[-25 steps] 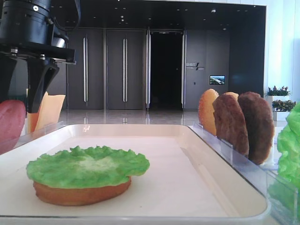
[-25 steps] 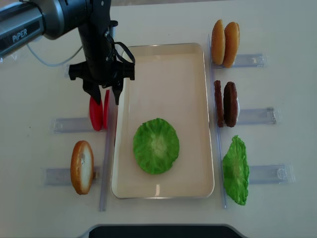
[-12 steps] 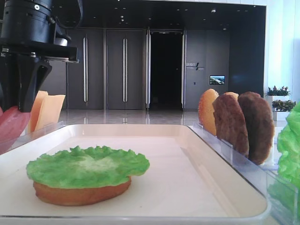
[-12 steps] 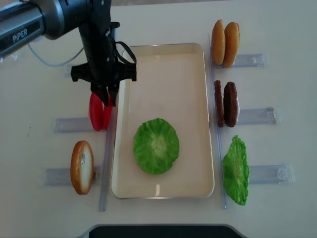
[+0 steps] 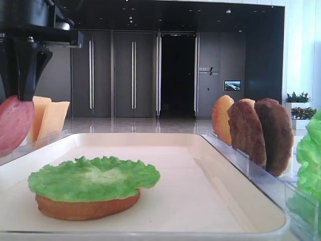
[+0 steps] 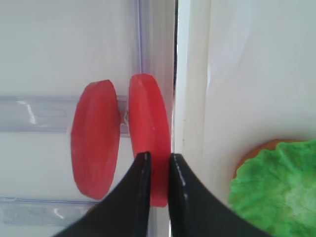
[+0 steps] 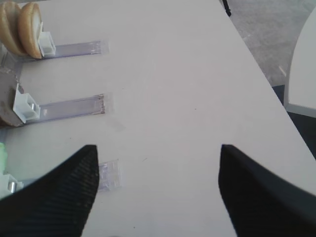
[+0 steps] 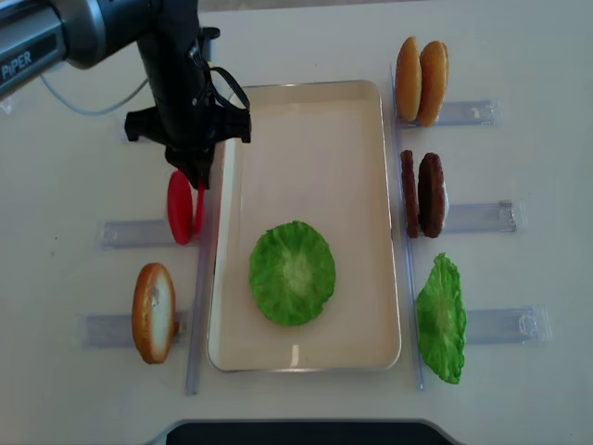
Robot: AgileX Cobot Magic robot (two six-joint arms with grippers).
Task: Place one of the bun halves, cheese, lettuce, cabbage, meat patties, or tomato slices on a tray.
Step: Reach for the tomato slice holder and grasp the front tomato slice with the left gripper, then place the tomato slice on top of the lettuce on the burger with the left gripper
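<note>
My left gripper [image 6: 155, 165] is shut on the edge of the tomato slice [image 6: 148, 113] nearest the tray [image 6: 197, 74]. A second tomato slice [image 6: 95, 138] stands beside it in the clear holder. From above, the left gripper [image 8: 197, 181] sits just left of the tray's [image 8: 315, 139] rim. On the tray lies lettuce [image 8: 292, 272] on a bun half [image 5: 85, 207]. My right gripper [image 7: 158, 146] hangs open over bare table. Cheese [image 5: 50, 118] stands behind the held slice [image 5: 12, 123]. Cabbage is out of view.
Right of the tray, clear holders carry two bun halves [image 8: 422, 81], two meat patties [image 8: 422, 195] and a lettuce leaf [image 8: 440, 318]. Another bun half [image 8: 153, 311] stands front left. A long clear strip [image 8: 196, 315] runs along the tray's left side.
The left gripper's jaws came down around the tomato slice nearest the tray and closed on it. The slice now sits slightly higher in the low view.
</note>
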